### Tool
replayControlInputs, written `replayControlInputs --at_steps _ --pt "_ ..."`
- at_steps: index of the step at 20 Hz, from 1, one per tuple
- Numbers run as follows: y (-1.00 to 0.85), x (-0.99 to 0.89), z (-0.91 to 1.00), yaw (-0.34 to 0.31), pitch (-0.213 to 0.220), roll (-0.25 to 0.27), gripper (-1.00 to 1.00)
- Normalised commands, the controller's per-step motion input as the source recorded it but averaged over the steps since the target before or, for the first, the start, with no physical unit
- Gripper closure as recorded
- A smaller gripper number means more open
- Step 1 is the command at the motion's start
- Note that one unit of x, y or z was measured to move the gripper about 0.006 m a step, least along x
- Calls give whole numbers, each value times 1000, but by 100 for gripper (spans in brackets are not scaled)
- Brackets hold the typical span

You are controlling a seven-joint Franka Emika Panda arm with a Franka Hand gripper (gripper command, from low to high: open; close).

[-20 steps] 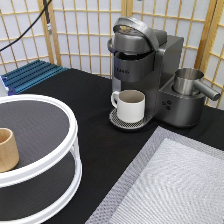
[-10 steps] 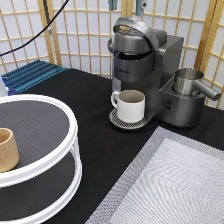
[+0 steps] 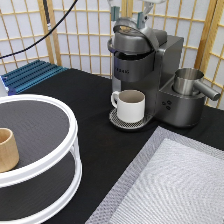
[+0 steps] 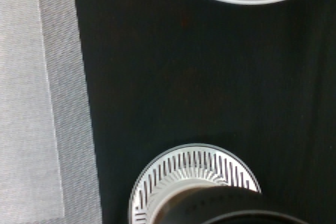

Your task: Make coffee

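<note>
Gripper [image 3: 129, 10] hangs at the exterior view's top, just above the coffee machine [image 3: 142, 62]; the jaws stand open. Pod not visible, location unknown. Judging by type: light, thin-walled, crushable, so grip the rim sides gently. Mug [image 3: 130, 105] sits on the drip tray [image 4: 193, 172].

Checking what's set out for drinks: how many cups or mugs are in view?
2: a white mug on the coffee machine's drip tray, and a wooden cup on the round white rack's top shelf, at the exterior view's left. Others may be hidden.
</note>
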Motion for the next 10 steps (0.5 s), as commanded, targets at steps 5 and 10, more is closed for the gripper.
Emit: replayControlInputs --at_steps 5,10 --pt "2 506 -63 0 60 -51 -100" --pt "129 596 -42 0 52 -91 -100"
